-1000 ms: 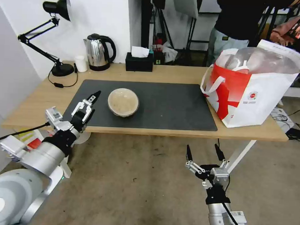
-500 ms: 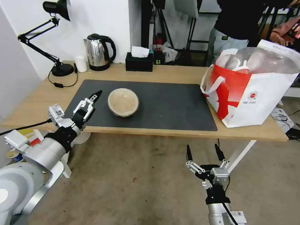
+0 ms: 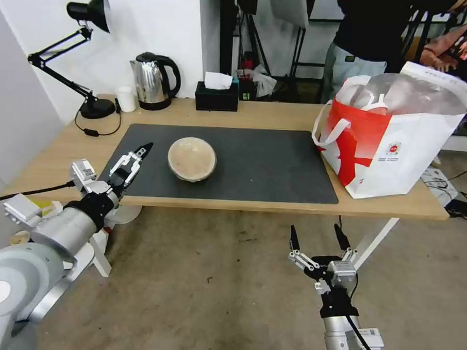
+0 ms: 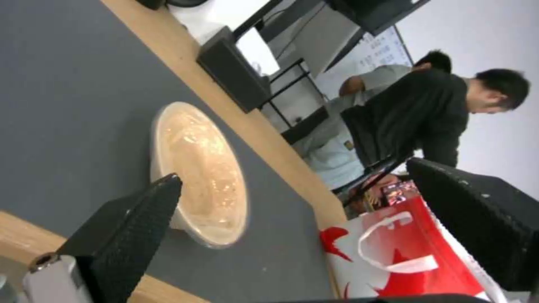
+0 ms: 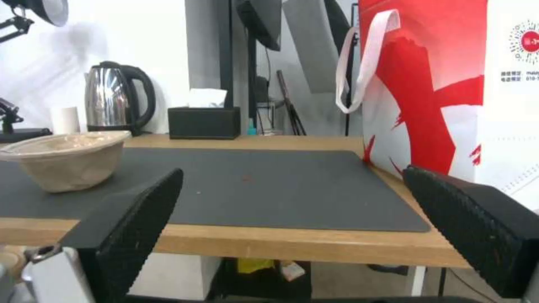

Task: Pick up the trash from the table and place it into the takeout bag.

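A beige paper bowl [image 3: 192, 159] stands on the dark grey mat [image 3: 275, 166] of the light-wood table [image 3: 277, 117], left of the middle. My left gripper [image 3: 133, 163] is open at the mat's front left corner, just left of the bowl and apart from it; in the left wrist view the bowl [image 4: 199, 168] lies between the spread fingers [image 4: 129, 235]. The red-and-white takeout bag [image 3: 395, 135] stands open at the table's right end. My right gripper [image 3: 316, 235] hangs open in front of the front table edge, over the floor, facing the bowl [image 5: 67, 160] and bag [image 5: 438, 92].
Along the back edge stand a black desk lamp [image 3: 91, 60], a small white cup [image 3: 126, 99], a steel kettle [image 3: 154, 81] and a black tissue box [image 3: 216, 96]. A white table leg [image 3: 375, 238] slants down near my right gripper.
My left arm has drifted a little to the left and back, taking its open gripper slightly away from the bowl. The right arm, bowl and bag have not moved.
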Controlling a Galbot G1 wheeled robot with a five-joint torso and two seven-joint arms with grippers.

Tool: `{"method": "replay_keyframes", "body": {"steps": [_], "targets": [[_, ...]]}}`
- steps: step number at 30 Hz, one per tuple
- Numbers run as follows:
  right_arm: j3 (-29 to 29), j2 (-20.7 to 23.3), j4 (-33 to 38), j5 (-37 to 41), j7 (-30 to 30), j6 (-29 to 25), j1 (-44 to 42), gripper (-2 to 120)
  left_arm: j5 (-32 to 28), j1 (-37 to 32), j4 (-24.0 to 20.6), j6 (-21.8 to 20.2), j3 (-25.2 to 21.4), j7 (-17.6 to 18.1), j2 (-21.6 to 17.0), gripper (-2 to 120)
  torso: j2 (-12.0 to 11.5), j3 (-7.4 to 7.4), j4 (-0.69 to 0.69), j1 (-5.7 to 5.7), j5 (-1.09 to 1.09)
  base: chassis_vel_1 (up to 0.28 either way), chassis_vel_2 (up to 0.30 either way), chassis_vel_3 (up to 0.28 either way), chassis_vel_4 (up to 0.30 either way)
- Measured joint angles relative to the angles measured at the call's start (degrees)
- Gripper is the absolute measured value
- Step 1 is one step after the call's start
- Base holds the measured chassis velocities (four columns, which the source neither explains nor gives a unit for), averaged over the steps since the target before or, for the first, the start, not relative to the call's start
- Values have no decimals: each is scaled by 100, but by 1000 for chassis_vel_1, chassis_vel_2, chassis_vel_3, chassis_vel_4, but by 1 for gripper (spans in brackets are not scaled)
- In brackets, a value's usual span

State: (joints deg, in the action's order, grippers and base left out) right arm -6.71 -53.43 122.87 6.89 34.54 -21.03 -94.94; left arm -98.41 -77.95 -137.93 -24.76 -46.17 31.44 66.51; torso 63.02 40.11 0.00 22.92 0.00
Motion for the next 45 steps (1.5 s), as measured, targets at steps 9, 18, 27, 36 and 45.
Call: {"method": "replay_keyframes", "body": {"steps": [9, 18, 27, 36, 45], "targets": [[0, 0, 0, 0, 0, 0, 0, 100, -652, 216, 191, -291, -83, 64, -334, 100, 0, 0, 0, 0, 1, 0, 0, 0, 0], [0, 0, 0, 0, 0, 0, 0, 100, -817, 433, 398, -425, 112, 29, -550, 100, 0, 0, 0, 0, 0, 0, 0, 0, 0], [0, 0, 0, 0, 0, 0, 0, 100, -824, 833, 619, -491, 512, -20, -608, 100, 0, 0, 0, 0, 0, 0, 0, 0, 0], [0, 0, 0, 0, 0, 0, 0, 100, -811, 1077, 887, -631, 753, -13, -647, 100, 0, -1, 0, 0, 0, 0, 0, 0, 0], [0, 0, 0, 0, 0, 0, 0, 100, -805, 1166, 1127, -716, 825, -12, -725, 100, 0, -1, 1, 0, 0, 0, 0, 0, 0]]}}
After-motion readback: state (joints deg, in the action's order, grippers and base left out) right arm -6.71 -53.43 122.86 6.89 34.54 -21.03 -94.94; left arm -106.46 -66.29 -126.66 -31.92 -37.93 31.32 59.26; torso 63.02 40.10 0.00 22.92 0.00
